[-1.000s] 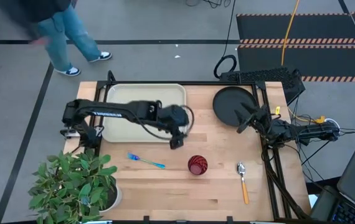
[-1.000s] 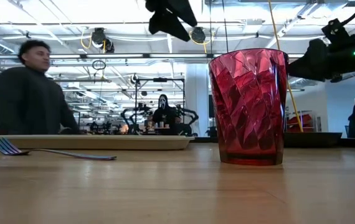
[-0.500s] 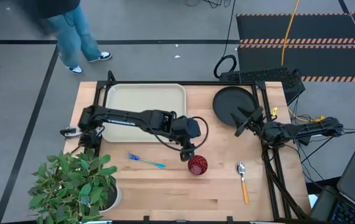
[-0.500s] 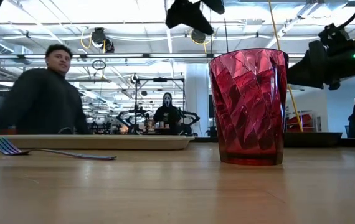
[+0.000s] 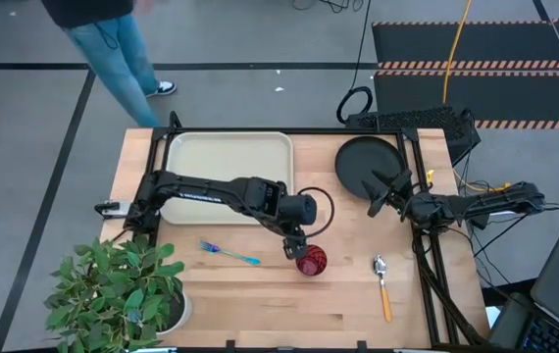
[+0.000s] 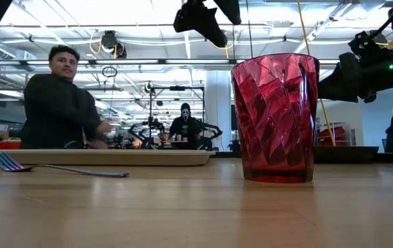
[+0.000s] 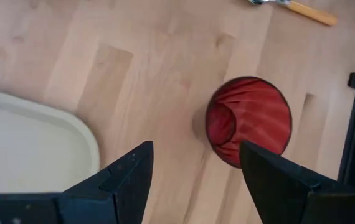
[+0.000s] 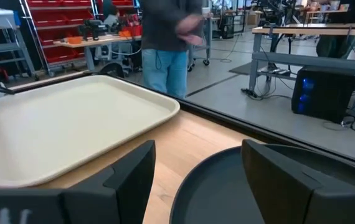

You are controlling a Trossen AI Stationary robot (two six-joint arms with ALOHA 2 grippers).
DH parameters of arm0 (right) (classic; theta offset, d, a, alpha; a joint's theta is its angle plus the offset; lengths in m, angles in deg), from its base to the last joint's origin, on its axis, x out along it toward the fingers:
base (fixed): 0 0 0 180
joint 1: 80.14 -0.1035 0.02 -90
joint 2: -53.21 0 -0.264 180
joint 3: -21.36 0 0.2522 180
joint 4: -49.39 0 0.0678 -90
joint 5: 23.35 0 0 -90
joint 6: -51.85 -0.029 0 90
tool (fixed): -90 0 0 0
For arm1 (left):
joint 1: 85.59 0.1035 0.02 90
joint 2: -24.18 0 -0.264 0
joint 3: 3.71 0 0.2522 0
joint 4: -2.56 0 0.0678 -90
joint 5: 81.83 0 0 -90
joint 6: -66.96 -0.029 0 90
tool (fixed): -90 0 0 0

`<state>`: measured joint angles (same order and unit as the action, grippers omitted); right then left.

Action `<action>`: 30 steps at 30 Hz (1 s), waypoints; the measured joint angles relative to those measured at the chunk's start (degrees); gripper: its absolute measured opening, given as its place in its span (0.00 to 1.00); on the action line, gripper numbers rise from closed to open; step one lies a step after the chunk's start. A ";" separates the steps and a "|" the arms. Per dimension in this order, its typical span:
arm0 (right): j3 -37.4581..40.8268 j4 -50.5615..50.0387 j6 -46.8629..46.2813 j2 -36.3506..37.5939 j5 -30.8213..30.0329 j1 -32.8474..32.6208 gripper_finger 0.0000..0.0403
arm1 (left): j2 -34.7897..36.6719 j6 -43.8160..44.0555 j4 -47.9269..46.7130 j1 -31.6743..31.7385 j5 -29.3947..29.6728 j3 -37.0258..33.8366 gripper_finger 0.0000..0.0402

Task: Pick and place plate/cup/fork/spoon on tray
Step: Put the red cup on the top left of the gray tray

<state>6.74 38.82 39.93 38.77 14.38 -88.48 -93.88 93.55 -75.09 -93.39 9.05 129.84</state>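
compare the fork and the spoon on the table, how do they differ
The fork is blue, purple and teal; the spoon has a silver bowl and an orange handle. The fork lies left of the red cup, the spoon right of it. Both are slim, similar in length, and lie flat on the wood, off the tray.

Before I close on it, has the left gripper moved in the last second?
Yes. In the high view the open left gripper has left the tray's near corner and now hovers beside the cup.

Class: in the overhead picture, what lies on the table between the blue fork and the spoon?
The red cup stands between the fork and the spoon, as the high view shows.
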 joint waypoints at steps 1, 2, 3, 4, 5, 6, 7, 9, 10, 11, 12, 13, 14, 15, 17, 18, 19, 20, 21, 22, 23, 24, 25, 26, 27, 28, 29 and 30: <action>0.00 0.01 -0.22 0.00 0.00 0.00 0.57 | 0.00 0.41 0.09 -0.07 -0.07 -0.02 0.60; -0.01 0.01 -0.44 0.00 0.00 0.00 0.57 | -0.06 0.56 0.48 -0.17 -0.46 -0.10 0.60; -0.01 0.01 -0.64 0.00 0.00 0.00 0.57 | -0.09 0.63 1.19 -0.34 -0.89 -0.11 0.59; -0.01 0.01 -0.80 0.00 0.00 0.00 0.57 | -0.11 0.75 2.46 -0.56 -0.92 -0.11 0.60; -0.01 0.01 -0.89 0.00 0.00 0.00 0.57 | -0.10 0.77 3.74 -0.77 -0.95 -0.11 0.60; -0.01 0.01 -0.91 0.00 0.00 0.00 0.57 | -0.07 0.78 4.53 -1.04 -0.98 -0.11 0.59; -0.01 0.01 -0.91 0.00 0.02 0.00 0.57 | -0.04 1.04 4.83 -1.30 -0.98 -0.11 0.59; 0.00 0.01 -0.98 0.00 0.02 0.00 0.57 | -0.30 2.71 4.88 -1.84 -0.82 -0.11 0.59; -0.01 0.01 -1.12 0.00 0.02 0.00 0.57 | -0.64 4.35 5.20 -2.16 -0.61 -0.11 0.59; -0.01 0.01 -1.16 0.00 0.02 0.00 0.57 | -0.90 5.93 5.77 -2.54 -0.68 -0.11 0.59; -0.01 0.01 -1.16 0.00 0.02 0.00 0.57 | -1.14 7.25 6.40 -2.86 -1.02 -0.13 0.59; 0.00 0.01 -1.16 0.01 0.01 0.00 0.57 | -1.80 8.22 7.52 -3.34 -1.51 -0.11 0.59; -0.01 0.03 -1.16 0.02 0.01 0.00 0.57 | -2.39 8.96 8.69 -3.83 -2.16 0.35 0.59; -0.01 0.01 -1.16 -0.01 0.01 0.00 0.57 | -2.89 9.34 9.00 -4.42 -2.42 0.86 0.59; -0.01 0.13 -1.59 -0.29 -0.03 0.00 0.57 | -4.56 9.58 8.25 -5.11 -2.58 2.06 0.59; 0.00 0.06 -1.60 -0.30 0.01 0.00 0.57 | -5.12 9.53 7.70 -5.29 -2.62 2.62 0.59; -0.01 0.03 -1.86 -0.38 0.07 -0.02 0.57 | -5.81 9.57 6.76 -5.24 -2.59 2.80 0.59; -0.01 0.14 -2.24 -0.73 0.09 0.00 0.57 | -6.13 9.70 5.95 -4.99 -2.39 2.85 0.59; -0.01 0.15 -2.42 -0.83 0.11 -0.02 0.57 | -6.35 9.87 5.23 -4.71 -1.81 2.86 0.59; 0.01 0.09 -2.48 -0.99 0.37 0.00 0.57 | -6.87 9.97 4.79 -4.44 -1.33 2.86 0.59; -0.01 0.21 -2.62 -1.37 0.98 0.00 0.57 | -7.28 10.00 4.61 -3.98 -1.27 2.86 0.59; -0.01 0.26 -2.65 -1.51 1.45 0.00 0.57 | -7.53 10.13 3.91 -3.64 -1.24 2.86 0.59; 0.00 0.23 -2.85 -1.70 1.74 -0.01 0.57 | -7.72 10.26 2.74 -3.35 -1.24 2.84 0.59; -0.01 0.32 -3.22 -2.06 2.09 -0.02 0.57 | -7.90 10.58 2.10 -3.04 -1.26 2.80 0.59; 0.00 0.40 -3.42 -2.33 2.59 -0.02 0.57 | -8.04 10.78 2.10 -2.61 -1.24 2.80 0.59; 0.00 0.35 -3.49 -2.45 2.99 -0.02 0.57 | -8.03 11.01 1.92 -2.27 -1.25 2.80 0.59; -0.01 0.37 -3.69 -2.74 3.10 -0.02 0.57 | -7.88 11.07 0.75 -1.90 -1.06 2.80 0.59; -0.01 0.43 -3.95 -3.10 3.10 0.00 0.57 | -7.79 11.11 -0.80 -1.51 -0.79 2.80 0.59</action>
<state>6.73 39.25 35.97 35.67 17.48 -88.48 -101.68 104.65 -75.89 -94.90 8.27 132.64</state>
